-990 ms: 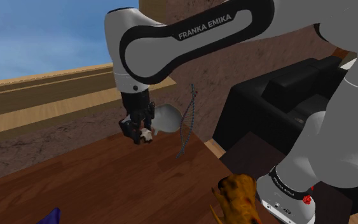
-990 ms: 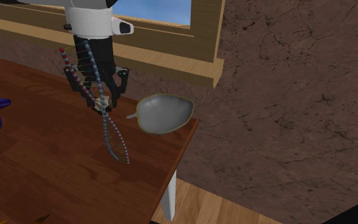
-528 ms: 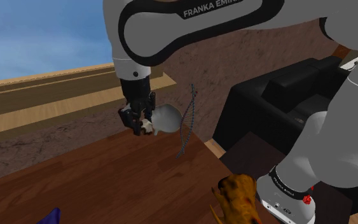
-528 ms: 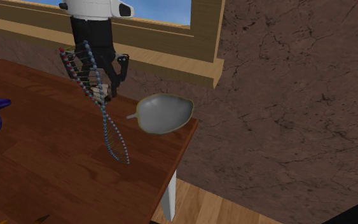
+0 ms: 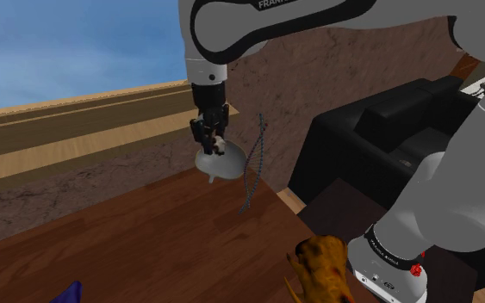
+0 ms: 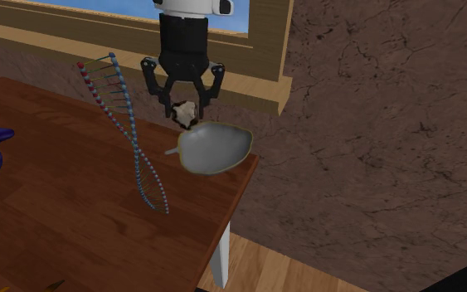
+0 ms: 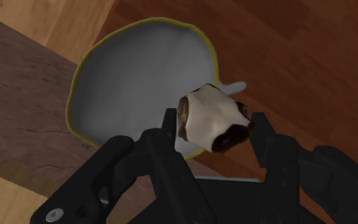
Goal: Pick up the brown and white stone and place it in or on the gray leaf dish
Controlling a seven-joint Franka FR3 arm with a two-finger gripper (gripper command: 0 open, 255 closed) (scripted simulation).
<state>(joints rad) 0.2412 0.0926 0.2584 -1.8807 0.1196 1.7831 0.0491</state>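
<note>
One second has carried the gripper [image 6: 184,109], fingers clamped on the stone [image 6: 183,114], rightward in the second exterior view, over the left edge of the dish [image 6: 223,149] (release seems near).

Claw [image 6: 185,112]: all black, 2 fingers, round screw heads [image 7: 55,214] on its body. Above it, arm [image 5: 199,43] w/ glossy white shells, black inlay w/ white lettering. Far from claw, black base ring [image 5: 387,251], lettered, red dot [image 5: 417,269] beside.
</note>
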